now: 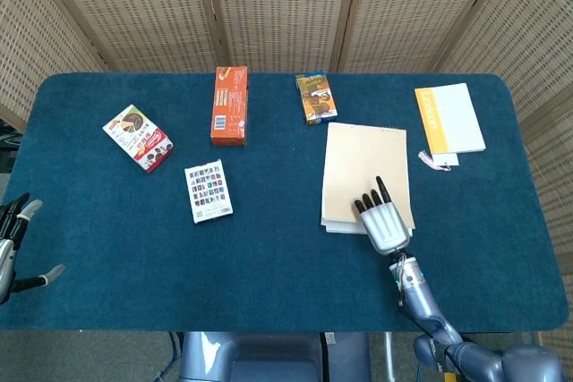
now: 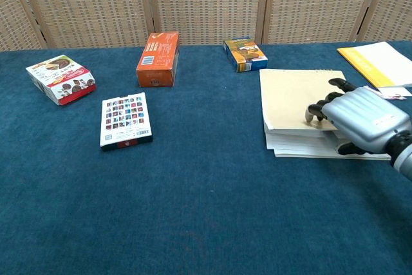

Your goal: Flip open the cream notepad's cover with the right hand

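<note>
The near right corner of the cream notepad is covered by the right hand — whether the cover's edge is gripped cannot be told. The left hand is cut off by the head view's left edge, and its grasp cannot be judged. The yellow booklet is clipped at the chest view's right edge — its print is too small to be read.

We see both views evenly and brightly lit from above, with soft, short shadows under the boxes on the blue surface; no glare shows, focus is sharp throughout, and the head view bends slightly at its edges
</note>
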`<state>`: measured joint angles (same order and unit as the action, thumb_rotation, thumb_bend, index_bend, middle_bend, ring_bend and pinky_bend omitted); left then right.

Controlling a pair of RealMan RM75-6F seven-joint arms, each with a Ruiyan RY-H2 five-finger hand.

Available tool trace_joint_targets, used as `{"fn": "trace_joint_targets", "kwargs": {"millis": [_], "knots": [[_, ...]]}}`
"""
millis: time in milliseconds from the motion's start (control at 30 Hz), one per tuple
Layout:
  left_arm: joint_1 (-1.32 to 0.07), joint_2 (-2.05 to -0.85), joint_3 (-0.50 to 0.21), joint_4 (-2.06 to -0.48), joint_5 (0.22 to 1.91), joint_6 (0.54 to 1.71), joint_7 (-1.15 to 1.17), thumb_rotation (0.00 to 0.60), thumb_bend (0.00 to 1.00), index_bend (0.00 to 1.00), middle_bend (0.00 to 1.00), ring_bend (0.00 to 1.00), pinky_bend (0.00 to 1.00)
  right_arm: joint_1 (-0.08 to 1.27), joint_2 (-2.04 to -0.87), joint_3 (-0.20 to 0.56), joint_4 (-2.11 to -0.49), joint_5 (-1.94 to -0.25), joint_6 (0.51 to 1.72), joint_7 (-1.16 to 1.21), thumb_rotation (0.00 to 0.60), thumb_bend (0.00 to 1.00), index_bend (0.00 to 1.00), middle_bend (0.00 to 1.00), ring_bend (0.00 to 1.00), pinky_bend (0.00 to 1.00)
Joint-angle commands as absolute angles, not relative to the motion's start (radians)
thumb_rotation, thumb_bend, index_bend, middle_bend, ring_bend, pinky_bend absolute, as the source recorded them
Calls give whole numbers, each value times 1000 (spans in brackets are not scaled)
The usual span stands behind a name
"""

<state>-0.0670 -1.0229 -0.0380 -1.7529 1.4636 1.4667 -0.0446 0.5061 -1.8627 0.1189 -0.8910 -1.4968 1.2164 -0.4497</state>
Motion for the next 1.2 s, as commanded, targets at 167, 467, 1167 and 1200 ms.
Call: {"fn": "trace_joint_targets", "kwargs": {"millis": [167,467,1167,1200], "knots": [[-67,-1022,-38,-1752,1464,1466,-48,600,0,0,0,0,0,513,-1888,110,-820,-1524,1253,-379,600,672,582,572,431,98],[-67,-1022,-37,-1753,1466,1466,-48,600,0,0,0,0,0,516,-1886,91,-782,-1559,1296,-309,600,672,646,629,487,141],[-62,-1020,-31,-1752,1481,1476,-58,600,0,0,0,0,0,493,-1637,-57,-1086,-1737,1386,-245,600,672,653,639,497,141],[-62,-1020,-31,-1752,1482,1477,-58,600,0,0,0,0,0,493,-1625,-68,-1101,-1754,1394,-244,600,672,653,639,498,141]]}}
